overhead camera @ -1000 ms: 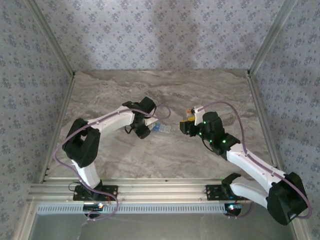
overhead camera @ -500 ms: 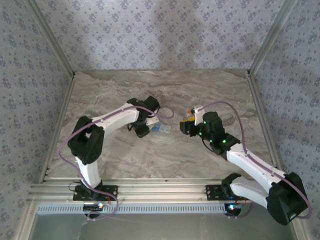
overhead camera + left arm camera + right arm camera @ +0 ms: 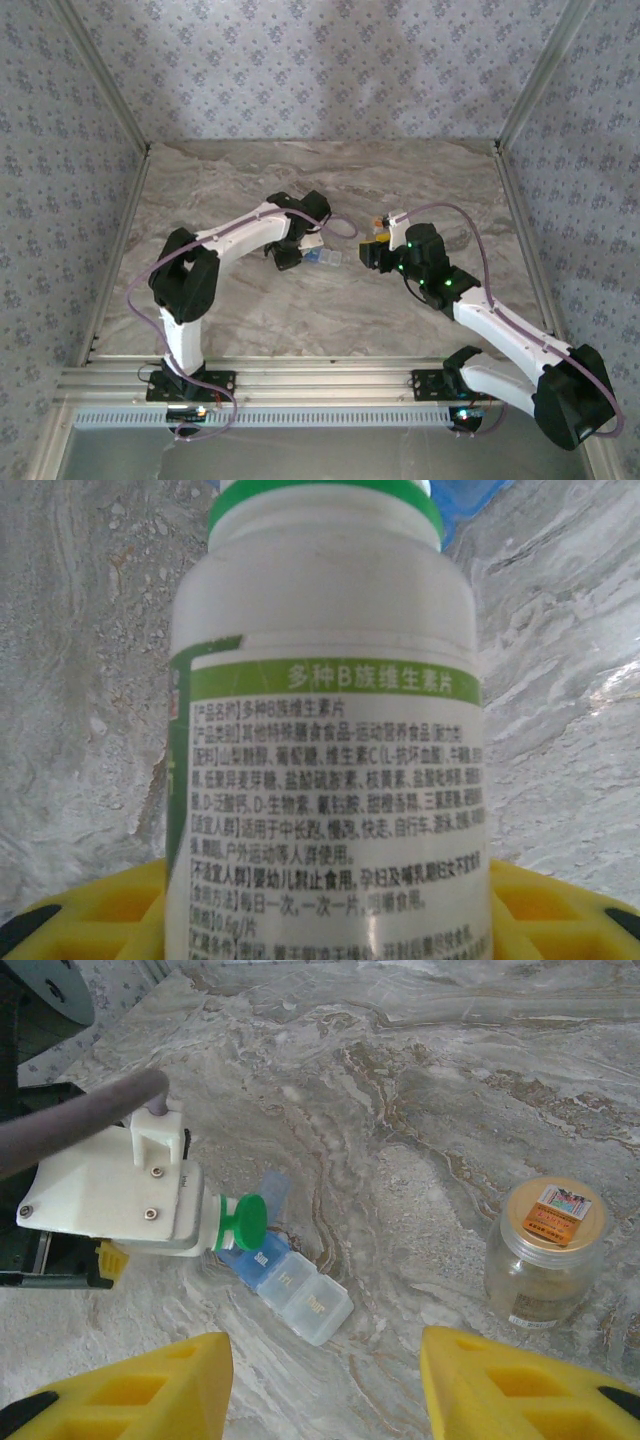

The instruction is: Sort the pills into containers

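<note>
- The left arm (image 3: 235,232) and the right arm (image 3: 500,325) reached in from the near edge of the worktop (image 3: 330,320) toward its middle, and their wrists faced each other there.
- The right gripper (image 3: 325,1380) hovered right of the middle with its 2 yellow fingers (image 3: 150,1385) spread apart. Only bare marbled surface showed between them, so it held nothing.
- Just beyond it, the pill organizer (image 3: 295,1288) lay flat near the middle of the worktop. It was a short strip of blue and clear compartments (image 3: 322,259) with day names printed on the lids. The top view placed it between the 2 grippers.
- The left gripper (image 3: 325,925) was clamped on the pill bottle (image 3: 325,730), with a yellow finger (image 3: 90,920) on either side of the white body.
- The bottle had a green label band, printed text and a green flip cap (image 3: 246,1222) that was open. It was tipped over to roughly level.
- The cap pointed at the blue end of the organizer and hung right above it. Whether the 2 touched could not be told.
- Something translucent blue rose beside the cap, perhaps a raised lid, but it was too unclear to say.
- Farther off stood the glass jar (image 3: 545,1250), upright on the worktop and well apart from the organizer. Its lid carried an orange label.
</note>
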You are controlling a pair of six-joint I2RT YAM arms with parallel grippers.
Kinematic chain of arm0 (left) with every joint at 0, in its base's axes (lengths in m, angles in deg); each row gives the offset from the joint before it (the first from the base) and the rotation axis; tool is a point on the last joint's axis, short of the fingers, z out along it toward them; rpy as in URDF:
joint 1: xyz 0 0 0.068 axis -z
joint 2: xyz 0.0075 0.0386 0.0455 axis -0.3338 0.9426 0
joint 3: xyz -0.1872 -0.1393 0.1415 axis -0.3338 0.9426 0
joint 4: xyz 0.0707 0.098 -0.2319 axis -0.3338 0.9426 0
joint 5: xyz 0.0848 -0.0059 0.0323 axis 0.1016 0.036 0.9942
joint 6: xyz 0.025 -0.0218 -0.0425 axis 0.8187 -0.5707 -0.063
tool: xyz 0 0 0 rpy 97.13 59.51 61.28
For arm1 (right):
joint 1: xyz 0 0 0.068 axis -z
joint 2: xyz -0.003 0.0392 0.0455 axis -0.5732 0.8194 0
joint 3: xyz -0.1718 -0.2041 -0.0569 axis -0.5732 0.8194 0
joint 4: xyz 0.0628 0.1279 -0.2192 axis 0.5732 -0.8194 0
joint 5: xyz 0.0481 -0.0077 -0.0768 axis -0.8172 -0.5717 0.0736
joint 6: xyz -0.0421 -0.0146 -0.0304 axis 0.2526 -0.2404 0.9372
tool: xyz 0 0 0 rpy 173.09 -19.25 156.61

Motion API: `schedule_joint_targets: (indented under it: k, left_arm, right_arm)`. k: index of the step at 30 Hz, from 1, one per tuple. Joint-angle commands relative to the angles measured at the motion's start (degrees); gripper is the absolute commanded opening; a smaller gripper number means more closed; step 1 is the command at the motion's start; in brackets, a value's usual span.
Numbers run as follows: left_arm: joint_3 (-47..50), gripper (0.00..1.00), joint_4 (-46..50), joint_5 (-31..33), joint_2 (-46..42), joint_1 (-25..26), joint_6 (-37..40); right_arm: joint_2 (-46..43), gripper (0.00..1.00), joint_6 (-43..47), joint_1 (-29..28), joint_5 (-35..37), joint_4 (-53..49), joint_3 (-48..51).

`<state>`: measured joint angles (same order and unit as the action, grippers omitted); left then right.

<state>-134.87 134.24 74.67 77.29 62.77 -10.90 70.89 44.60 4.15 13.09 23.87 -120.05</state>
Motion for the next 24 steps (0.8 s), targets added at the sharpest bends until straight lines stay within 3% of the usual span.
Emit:
schedule_joint_targets:
  k: [1, 24]
  left_arm:
    - [-2.1, 0.00, 4.2, 3.6, 1.5, 1.0, 2.4]
    - [2.7, 0.00, 1.5, 3.3, 0.0, 1.4, 1.4]
  right_arm:
    - [0.1, 0.54, -1.0, 0.2, -1.1, 1.5, 0.8]
    - [0.8, 0.54, -1.3, 0.3, -1.6, 1.9, 0.8]
